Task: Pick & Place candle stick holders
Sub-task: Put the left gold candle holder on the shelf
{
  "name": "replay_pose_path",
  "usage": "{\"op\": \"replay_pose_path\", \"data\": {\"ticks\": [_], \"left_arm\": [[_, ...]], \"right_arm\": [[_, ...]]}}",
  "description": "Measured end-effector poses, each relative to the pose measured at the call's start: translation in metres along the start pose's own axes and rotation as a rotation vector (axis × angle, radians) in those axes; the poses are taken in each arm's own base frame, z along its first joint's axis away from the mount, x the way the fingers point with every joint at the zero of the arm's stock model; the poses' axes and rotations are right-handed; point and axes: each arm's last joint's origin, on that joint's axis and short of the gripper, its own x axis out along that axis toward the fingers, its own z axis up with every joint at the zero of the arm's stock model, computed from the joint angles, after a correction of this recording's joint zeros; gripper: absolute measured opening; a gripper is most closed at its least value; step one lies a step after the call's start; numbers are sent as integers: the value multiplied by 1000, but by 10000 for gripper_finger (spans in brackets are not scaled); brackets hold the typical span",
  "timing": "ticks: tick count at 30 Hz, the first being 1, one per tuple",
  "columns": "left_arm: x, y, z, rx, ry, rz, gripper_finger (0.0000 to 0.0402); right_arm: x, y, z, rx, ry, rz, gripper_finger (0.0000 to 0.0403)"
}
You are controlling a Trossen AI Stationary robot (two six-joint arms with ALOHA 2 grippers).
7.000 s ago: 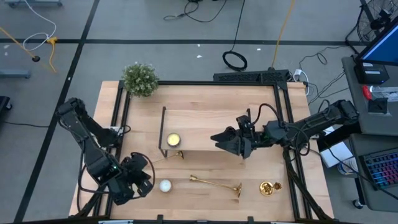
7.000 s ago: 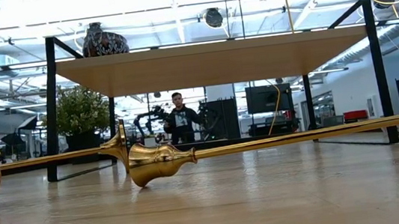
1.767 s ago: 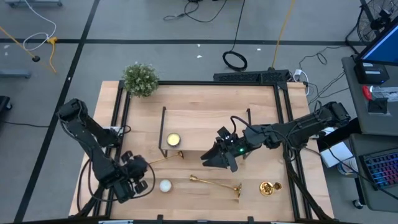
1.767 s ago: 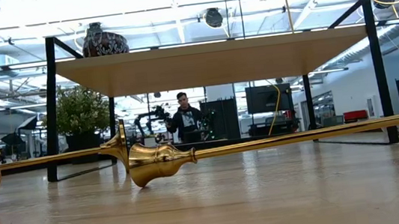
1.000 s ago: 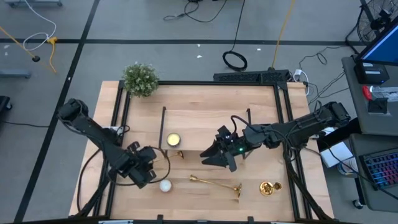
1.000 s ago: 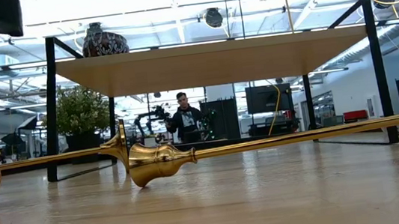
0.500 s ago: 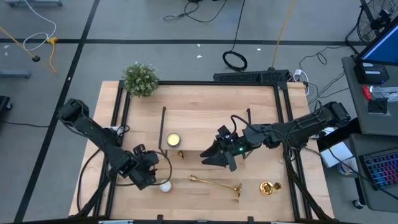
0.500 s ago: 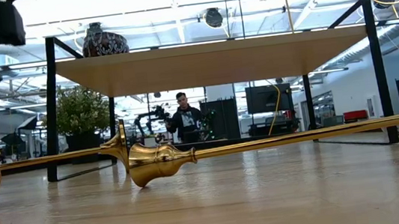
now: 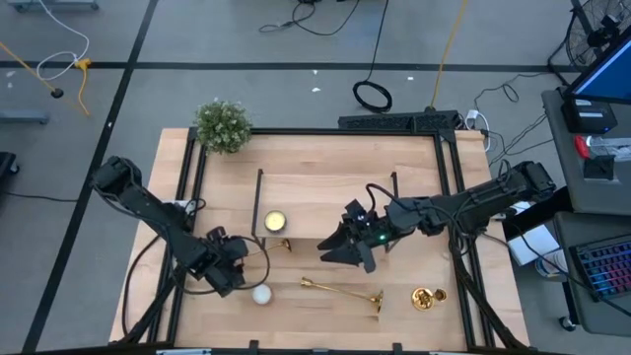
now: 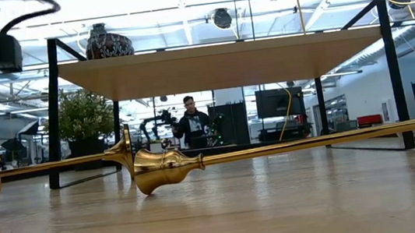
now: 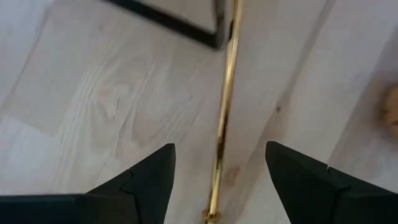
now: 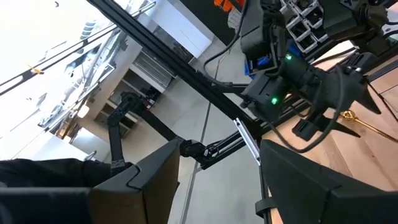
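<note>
One gold candle stick holder [image 9: 264, 250] lies on its side on the table by the shelf's near left leg; its thin stem [image 11: 225, 106] runs between the fingers of my left gripper [image 11: 221, 149]. That gripper [image 9: 237, 262] points steeply down, open, with one finger on each side of the stem and apart from it. A second holder [image 9: 342, 291] lies on its side nearer the front edge. A third gold piece [image 9: 427, 297] sits at the near right. My right gripper [image 9: 331, 253] hangs level and open above the table's middle, holding nothing.
A wooden shelf with a black wire frame [image 9: 325, 202] stands mid-table, with a yellowish round candle [image 9: 275, 221] on it. A small white round candle [image 9: 261, 293] rests just beside my left gripper. A potted plant [image 9: 222, 125] stands at the far left corner. A person shows far behind the table [image 10: 190, 122].
My left gripper has sunk toward the candle stick holder by the shelf's left leg, moving toward the table's far side. The holders have kept still, while my right arm has shifted sideways and slightly down, its gripper narrowing.
</note>
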Motion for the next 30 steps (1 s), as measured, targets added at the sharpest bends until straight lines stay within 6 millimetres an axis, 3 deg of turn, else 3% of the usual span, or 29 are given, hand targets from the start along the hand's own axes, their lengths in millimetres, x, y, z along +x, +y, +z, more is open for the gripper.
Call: {"op": "replay_pose_path", "data": {"ticks": [18,30], "left_arm": [[7,5,-5,-9,42,10,253],[8,5,-5,16,52,8,141]], "right_arm": [[0,0,-1,-6,5,-1,219],[0,0,-1,-3,5,-1,219]]}}
